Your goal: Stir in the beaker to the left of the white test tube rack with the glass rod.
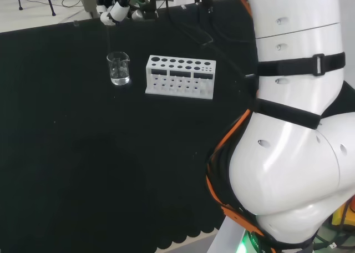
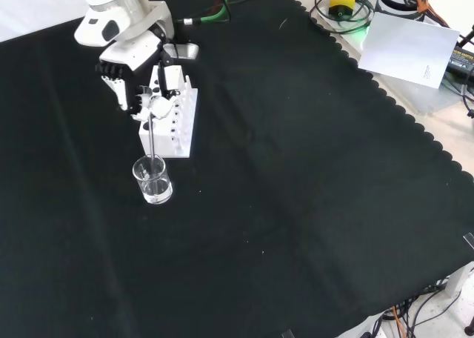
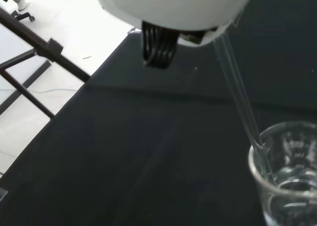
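Observation:
A small clear glass beaker (image 1: 118,68) with a little clear liquid stands on the black cloth just left of the white test tube rack (image 1: 180,76) in the head view. In the front view the beaker (image 2: 152,179) sits in front of the rack (image 2: 172,122). The hand (image 2: 139,75) hovers above the beaker with its fingers curled round the top of a thin glass rod (image 2: 152,140). The rod (image 3: 240,101) slants down over the rim into the beaker (image 3: 289,174), its lower end in the liquid. In the head view the hand (image 1: 114,10) is above and behind the beaker.
The arm's big white links (image 1: 299,125) stand at the right of the head view. Beyond the cloth's scalloped edge in the front view lie a sheet of paper (image 2: 411,47) and cables (image 2: 348,4). Bare black cloth (image 2: 296,204) spreads around the beaker and rack.

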You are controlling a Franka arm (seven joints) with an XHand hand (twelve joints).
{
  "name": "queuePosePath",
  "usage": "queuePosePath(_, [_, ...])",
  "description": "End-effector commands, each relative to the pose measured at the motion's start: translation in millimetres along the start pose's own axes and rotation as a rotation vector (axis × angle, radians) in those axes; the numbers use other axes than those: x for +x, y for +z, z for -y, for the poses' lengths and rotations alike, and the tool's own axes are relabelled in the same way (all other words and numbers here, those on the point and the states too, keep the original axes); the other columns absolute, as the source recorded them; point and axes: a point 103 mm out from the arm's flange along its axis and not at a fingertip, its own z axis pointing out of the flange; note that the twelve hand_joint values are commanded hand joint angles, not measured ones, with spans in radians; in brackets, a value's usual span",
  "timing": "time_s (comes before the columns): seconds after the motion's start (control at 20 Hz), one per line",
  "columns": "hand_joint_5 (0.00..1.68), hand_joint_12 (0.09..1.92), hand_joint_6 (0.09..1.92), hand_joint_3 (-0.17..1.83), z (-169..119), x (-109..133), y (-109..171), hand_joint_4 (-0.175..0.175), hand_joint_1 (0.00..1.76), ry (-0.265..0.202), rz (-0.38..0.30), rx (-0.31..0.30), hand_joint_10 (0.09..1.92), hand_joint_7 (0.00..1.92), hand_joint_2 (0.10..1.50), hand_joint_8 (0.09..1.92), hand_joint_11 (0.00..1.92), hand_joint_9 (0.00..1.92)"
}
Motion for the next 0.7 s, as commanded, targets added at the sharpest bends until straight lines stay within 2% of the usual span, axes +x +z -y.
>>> queuePosePath(0.05, [1.21, 0.66, 0.91, 0.92, -6.8, -46.1, 1.3, -0.175, 1.21, 0.051, -0.012, -0.003, 0.67, 1.52, 0.55, 1.06, 1.79, 1.83])
queuePosePath(0.4, [1.21, 0.66, 0.91, 0.92, 16.8, -70.3, -5.8, -0.175, 1.21, 0.097, -0.015, -0.014, 0.67, 1.52, 0.55, 1.06, 1.79, 1.83])
queuePosePath(0.55, [1.21, 0.66, 0.91, 0.92, 29.2, -68.4, -7.5, -0.175, 1.21, 0.097, -0.004, -0.005, 0.67, 1.52, 0.55, 1.06, 1.79, 1.83])
queuePosePath(0.7, [1.21, 0.66, 0.91, 0.92, 43.6, -54.4, -12.5, -0.175, 1.21, 0.089, 0.005, -0.013, 0.67, 1.52, 0.55, 1.06, 1.79, 1.83])
